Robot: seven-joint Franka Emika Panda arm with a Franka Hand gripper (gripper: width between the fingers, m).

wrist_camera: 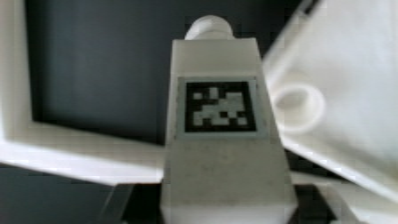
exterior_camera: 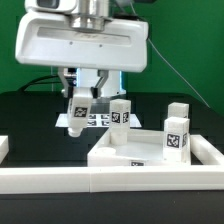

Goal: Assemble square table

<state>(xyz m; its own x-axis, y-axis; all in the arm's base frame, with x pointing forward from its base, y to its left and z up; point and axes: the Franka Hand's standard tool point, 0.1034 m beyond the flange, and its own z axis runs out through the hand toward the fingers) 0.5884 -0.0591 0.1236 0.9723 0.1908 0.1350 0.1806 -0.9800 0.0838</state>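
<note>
The white square table top (exterior_camera: 112, 152) lies on the black table, at the exterior view's right. Three white tagged legs stand upright on it, one at its back left (exterior_camera: 121, 113) and two at its right (exterior_camera: 177, 131). My gripper (exterior_camera: 80, 97) is shut on a fourth white tagged leg (exterior_camera: 77, 113), held slightly tilted just off the top's left corner, low over the table. In the wrist view the held leg (wrist_camera: 219, 110) fills the middle between my gripper's (wrist_camera: 222, 197) dark fingers (wrist_camera: 135, 195). The table top (wrist_camera: 338, 70) with a round hole (wrist_camera: 295, 100) lies beside the leg's tip.
A long white rail (exterior_camera: 100, 182) runs along the front, with raised ends at the left (exterior_camera: 4, 148) and right (exterior_camera: 207, 150). The marker board (exterior_camera: 99, 119) lies behind the held leg. A white framed edge (wrist_camera: 45, 125) shows in the wrist view.
</note>
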